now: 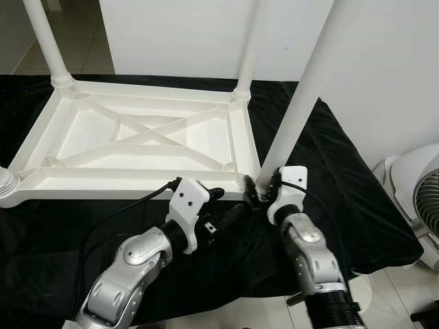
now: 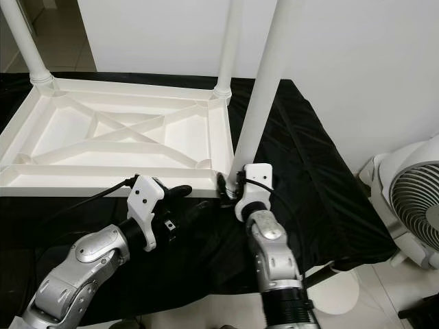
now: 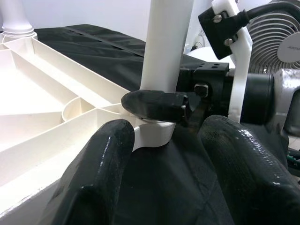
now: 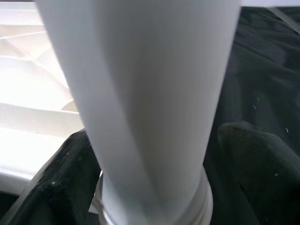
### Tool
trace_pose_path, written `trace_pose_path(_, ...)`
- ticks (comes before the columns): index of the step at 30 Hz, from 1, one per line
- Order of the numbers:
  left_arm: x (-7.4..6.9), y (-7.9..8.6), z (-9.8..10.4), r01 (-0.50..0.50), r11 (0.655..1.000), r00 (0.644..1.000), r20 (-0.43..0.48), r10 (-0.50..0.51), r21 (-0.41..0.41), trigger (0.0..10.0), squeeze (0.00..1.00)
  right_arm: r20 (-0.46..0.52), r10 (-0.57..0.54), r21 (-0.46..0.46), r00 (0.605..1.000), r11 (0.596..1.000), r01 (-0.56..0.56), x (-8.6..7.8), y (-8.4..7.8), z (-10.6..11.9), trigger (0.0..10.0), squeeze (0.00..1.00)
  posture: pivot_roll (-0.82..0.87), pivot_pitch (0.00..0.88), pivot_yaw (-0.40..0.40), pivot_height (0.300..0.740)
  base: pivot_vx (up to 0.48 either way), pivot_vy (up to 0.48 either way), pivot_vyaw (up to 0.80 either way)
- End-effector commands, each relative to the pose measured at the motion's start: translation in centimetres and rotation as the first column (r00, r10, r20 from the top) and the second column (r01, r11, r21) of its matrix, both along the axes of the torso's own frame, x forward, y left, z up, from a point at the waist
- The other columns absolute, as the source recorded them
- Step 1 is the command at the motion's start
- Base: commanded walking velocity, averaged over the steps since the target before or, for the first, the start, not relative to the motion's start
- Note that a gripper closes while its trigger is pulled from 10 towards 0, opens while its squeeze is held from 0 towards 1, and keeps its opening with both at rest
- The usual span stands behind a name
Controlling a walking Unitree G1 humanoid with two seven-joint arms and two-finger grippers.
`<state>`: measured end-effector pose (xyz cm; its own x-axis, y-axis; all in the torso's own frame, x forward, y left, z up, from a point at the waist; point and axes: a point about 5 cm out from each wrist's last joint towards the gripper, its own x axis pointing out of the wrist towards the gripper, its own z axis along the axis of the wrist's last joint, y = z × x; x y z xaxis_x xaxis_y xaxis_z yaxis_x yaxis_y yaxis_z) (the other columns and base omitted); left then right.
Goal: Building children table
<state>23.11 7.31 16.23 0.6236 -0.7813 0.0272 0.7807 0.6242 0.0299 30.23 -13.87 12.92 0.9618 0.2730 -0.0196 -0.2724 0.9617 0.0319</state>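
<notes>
A white children's table (image 1: pixel 137 137) lies upside down on a black cloth (image 1: pixel 343 199), its legs pointing up. The near right leg (image 1: pixel 302 96) stands tilted in the table's near right corner socket. My right gripper (image 1: pixel 259 192) is open around this leg at its base; the right wrist view shows the leg (image 4: pixel 150 93) between the two fingers (image 4: pixel 61 183). Just left of that corner, low over the cloth, my left gripper (image 1: pixel 230 209) is open and holds nothing. In the left wrist view its fingers (image 3: pixel 93 173) frame the leg (image 3: pixel 166 47).
Two more legs stand at the far left (image 1: pixel 48 41) and far right (image 1: pixel 248 55) corners, and a leg base (image 1: pixel 7 185) shows at the near left. A white fan (image 1: pixel 425 199) stands on the floor to the right. A white wall (image 1: pixel 384 68) lies close behind.
</notes>
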Motion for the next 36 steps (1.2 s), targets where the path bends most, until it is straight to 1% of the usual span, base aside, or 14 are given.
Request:
trace_pose_path(1,-0.1,-0.1,-0.3,0.008,1.0,1.0,-0.003,-0.008,0.012,10.0,0.0,0.009,0.051,-0.014,0.999,0.999,-0.051,0.2,-0.7,0.0,10.0,1.0,0.16,0.033,-0.092,0.74,0.0,0.0,0.0)
trace_pose_path(5,-0.1,0.0,-0.4,0.005,1.0,1.0,-0.003,-0.005,0.015,10.0,0.0,0.023,0.14,-0.069,0.99,0.988,-0.139,0.6,-1.6,0.3,10.0,1.0,0.16,0.035,-0.088,0.74,0.0,0.0,0.0)
trace_pose_path(6,-0.1,0.1,-0.4,0.004,1.0,1.0,-0.004,-0.004,0.016,10.0,0.0,0.026,0.188,-0.08,0.982,0.979,-0.186,0.7,-1.8,0.4,10.0,0.78,0.16,0.037,-0.084,0.74,0.0,0.0,0.0)
trace_pose_path(7,-0.1,0.2,-0.4,0.003,1.0,1.0,-0.004,-0.003,0.017,10.0,0.0,0.027,0.221,-0.085,0.975,0.972,-0.218,0.8,-1.9,0.5,10.0,0.78,0.16,0.037,-0.084,0.74,0.0,0.0,0.0)
trace_pose_path(8,-0.1,0.2,-0.4,0.002,1.0,1.0,-0.004,-0.002,0.017,10.0,0.0,0.023,0.269,-0.1,0.963,0.959,-0.266,0.9,-1.9,0.5,10.0,0.0,0.16,0.037,-0.079,0.74,0.0,0.0,0.0)
trace_pose_path(10,0.0,0.3,-0.3,0.001,1.0,1.0,-0.002,-0.001,0.019,10.0,0.0,0.018,0.344,-0.126,0.939,0.932,-0.339,1.2,-2.0,0.5,10.0,0.0,0.16,0.036,-0.076,0.74,0.0,0.0,0.0)
trace_pose_path(13,0.1,0.3,-0.3,0.0,1.0,1.0,-0.001,0.0,0.019,10.0,0.0,0.017,0.37,-0.135,0.929,0.921,-0.365,1.3,-1.9,0.6,10.0,0.0,0.17,0.036,-0.075,0.74,0.0,0.0,0.0)
trace_pose_path(15,0.2,0.4,-0.2,-0.003,1.0,1.0,0.004,0.003,0.02,10.0,0.0,-0.005,0.449,-0.152,0.894,0.883,-0.444,1.7,-1.7,0.4,10.0,0.0,0.17,0.035,-0.072,0.74,0.0,0.0,0.0)
trace_pose_path(16,0.2,0.4,-0.2,-0.003,1.0,1.0,0.004,0.003,0.02,10.0,0.0,-0.005,0.449,-0.152,0.894,0.883,-0.444,1.7,-1.7,0.4,10.0,0.0,0.17,0.035,-0.072,0.74,0.0,0.0,0.0)
trace_pose_path(17,0.3,0.5,-0.1,-0.006,1.0,1.0,0.007,0.006,0.021,10.0,0.0,-0.025,0.496,-0.168,0.868,0.854,-0.492,2.1,-1.6,0.2,10.0,0.0,0.17,0.034,-0.069,0.74,0.0,0.0,0.0)
trace_pose_path(24,0.4,0.5,0.0,-0.009,1.0,1.0,0.011,0.009,0.021,10.0,0.0,-0.051,0.539,-0.199,0.841,0.82,-0.537,2.9,-1.1,-0.3,10.0,0.0,0.18,0.035,-0.066,0.74,0.0,0.0,0.0)
trace_pose_path(25,0.5,0.5,0.0,-0.01,1.0,1.0,0.013,0.01,0.021,10.0,0.0,-0.058,0.541,-0.199,0.839,0.817,-0.541,3.1,-1.1,-0.4,4.2,0.0,0.18,0.035,-0.066,0.74,0.0,0.0,0.0)
trace_pose_path(26,0.5,0.5,0.1,-0.012,1.0,1.0,0.015,0.012,0.02,10.0,0.0,-0.069,0.543,-0.189,0.837,0.817,-0.545,3.3,-1.1,-0.6,0.0,0.0,0.18,0.034,-0.064,0.74,0.0,0.0,0.0)
trace_pose_path(36,0.4,0.4,0.1,-0.011,1.0,1.0,0.014,0.011,0.015,10.0,0.0,-0.088,0.544,-0.161,0.835,0.819,-0.551,3.3,-1.7,-1.3,0.0,0.0,0.18,0.038,-0.063,0.74,0.0,0.0,0.0)
